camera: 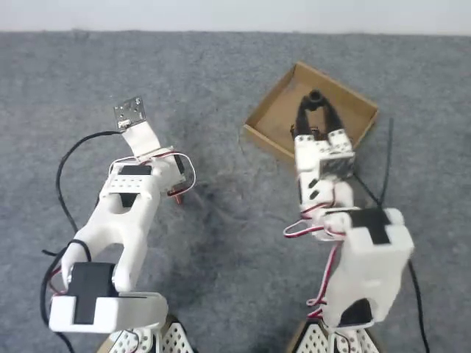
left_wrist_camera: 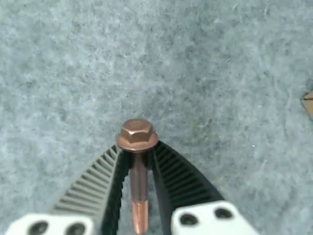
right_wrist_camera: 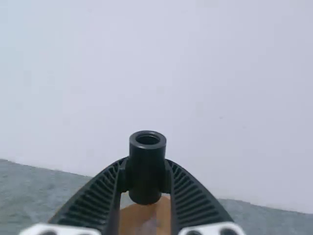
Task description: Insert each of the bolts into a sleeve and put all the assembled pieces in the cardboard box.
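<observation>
left gripper [left_wrist_camera: 138, 152] clamped on the bolt [left_wrist_camera: 137, 135] above the mat [camera: 221, 235], right gripper [camera: 315, 110] clamped on the sleeve [right_wrist_camera: 147, 166] over the cardboard box [camera: 274, 110]; skew your approach and the bolt may jam at its mouth.

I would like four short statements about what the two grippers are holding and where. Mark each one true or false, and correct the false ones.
1. The left gripper is shut on a copper-coloured bolt. True.
2. The bolt already sits inside the sleeve. False: the sleeve is held apart from it, in the right gripper.
3. In the high view, the right gripper is over the cardboard box. True.
4. The sleeve is white. False: it is black, and its open end is visible.
</observation>
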Robot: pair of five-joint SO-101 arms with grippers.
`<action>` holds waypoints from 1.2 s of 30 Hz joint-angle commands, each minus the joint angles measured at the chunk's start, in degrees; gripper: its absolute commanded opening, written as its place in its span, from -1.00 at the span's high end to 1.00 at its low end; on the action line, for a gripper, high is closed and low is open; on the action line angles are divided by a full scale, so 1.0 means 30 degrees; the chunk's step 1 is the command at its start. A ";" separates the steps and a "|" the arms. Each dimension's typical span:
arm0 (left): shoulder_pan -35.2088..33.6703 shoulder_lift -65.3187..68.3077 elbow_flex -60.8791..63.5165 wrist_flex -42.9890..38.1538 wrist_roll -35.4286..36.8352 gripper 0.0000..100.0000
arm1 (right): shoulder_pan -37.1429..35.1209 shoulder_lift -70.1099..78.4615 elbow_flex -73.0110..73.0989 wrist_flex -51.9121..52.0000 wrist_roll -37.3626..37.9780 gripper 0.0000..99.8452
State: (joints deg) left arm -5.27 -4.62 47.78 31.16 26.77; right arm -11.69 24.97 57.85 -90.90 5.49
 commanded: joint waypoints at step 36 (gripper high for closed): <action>-0.0059 -0.1289 -0.0190 -0.0527 -0.0293 0.98 | -0.6315 0.1187 0.7590 -0.3355 -0.1231 0.99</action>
State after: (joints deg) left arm -5.27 -4.62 47.78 31.16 26.77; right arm -30.33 29.71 79.56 -99.52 2.33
